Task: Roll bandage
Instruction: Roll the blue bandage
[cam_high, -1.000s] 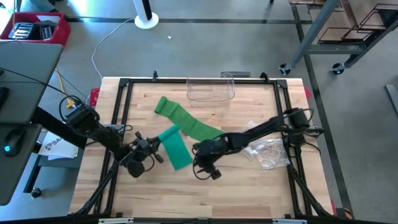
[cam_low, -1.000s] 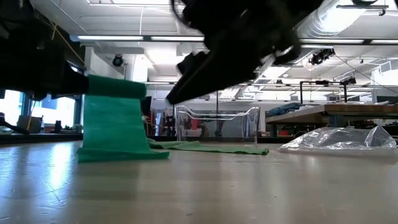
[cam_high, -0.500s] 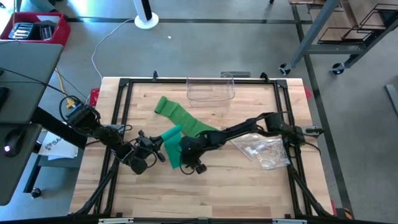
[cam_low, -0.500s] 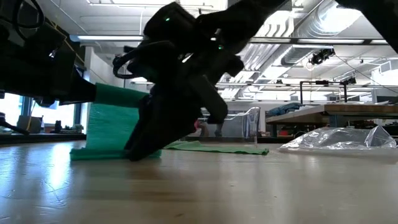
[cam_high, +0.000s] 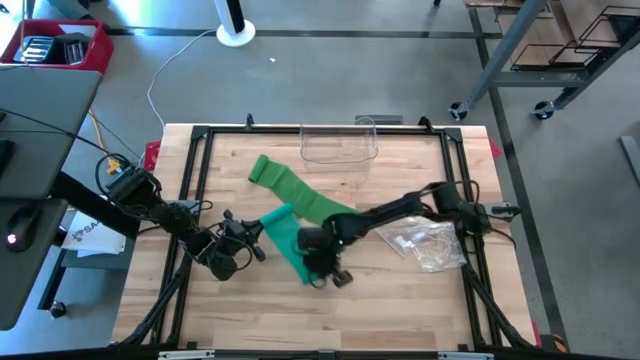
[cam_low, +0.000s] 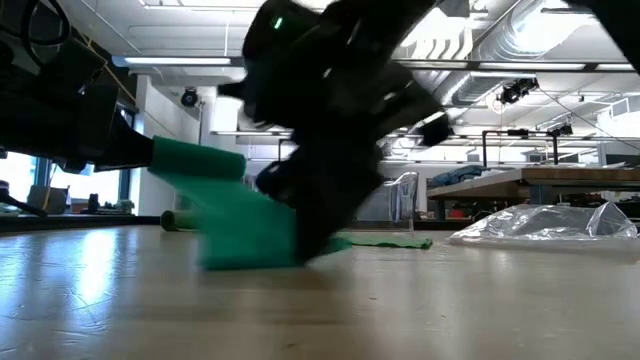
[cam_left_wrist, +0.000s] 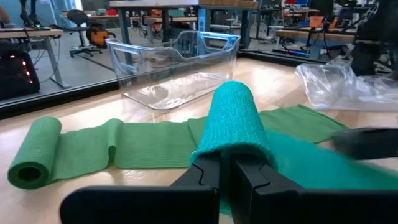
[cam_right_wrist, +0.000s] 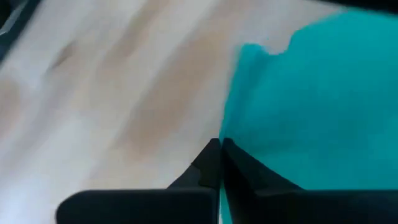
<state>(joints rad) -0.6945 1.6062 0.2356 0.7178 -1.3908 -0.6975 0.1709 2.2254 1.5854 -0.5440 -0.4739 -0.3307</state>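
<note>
A green bandage (cam_high: 310, 205) lies across the wooden table, with a small rolled end (cam_left_wrist: 31, 165) at the far left. A separate teal bandage rises to a wound, tube-like portion (cam_left_wrist: 233, 118), where my left gripper (cam_left_wrist: 225, 177) is shut. From there a flat stretch (cam_low: 235, 215) slants down to the table. My right gripper (cam_right_wrist: 219, 155), tipped downward, is shut on that stretch at its low end (cam_high: 305, 268). My left gripper pinches the near end of the wound portion (cam_left_wrist: 231, 149) between its two fingers, coming in about level from the table's left. The tube reaches forward past the fingertips, held clear of the table. My right gripper pinches an edge of the flat stretch (cam_right_wrist: 239, 146) near its low end, slanting down from the table's right. That end sits at the tabletop, and the cloth runs up from it to the left gripper in a straight slope.
A clear plastic container (cam_high: 338, 145) stands at the table's far edge. A crumpled clear plastic bag (cam_high: 430, 245) lies at the right, under the right arm. Black frame rails (cam_high: 195, 190) border the table. Bare wood lies along the near edge.
My right gripper has gone down to the teal bandage, tipped downward and shut on the low end of the hanging stretch. That low end has slid toward the right, so the stretch now slopes where it hung nearly straight down. The left gripper has kept its hold.
</note>
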